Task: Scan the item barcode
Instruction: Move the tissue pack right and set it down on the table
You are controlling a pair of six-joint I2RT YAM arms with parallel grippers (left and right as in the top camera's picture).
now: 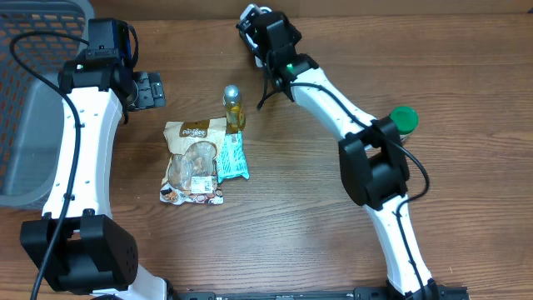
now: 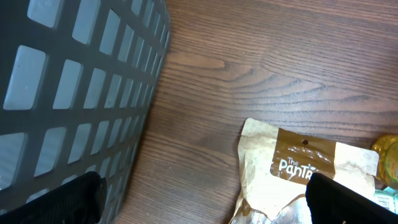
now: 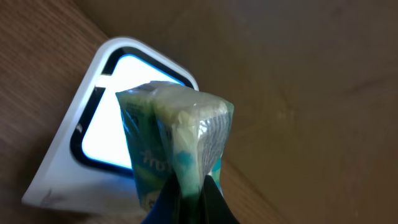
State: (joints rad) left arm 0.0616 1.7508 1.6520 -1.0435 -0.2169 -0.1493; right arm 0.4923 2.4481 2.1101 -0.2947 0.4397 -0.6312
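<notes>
A grey basket [image 1: 25, 150] sits at the desk's left edge. Beside it the left gripper [image 1: 146, 88] hovers over the far left part of the desk, its jaws wide with nothing between them. Near the middle lies a brown snack bag [image 1: 193, 160], with a teal packet [image 1: 234, 158] touching its right side. A small bottle of yellow liquid [image 1: 234, 108] is just beyond them. At the far edge the right gripper [image 3: 189, 200] is clamped on a green wrapped packet [image 3: 177, 137], held in front of a white scanner [image 3: 59, 168] with a lit window. A green cap [image 1: 404, 119] rests toward the right edge.
</notes>
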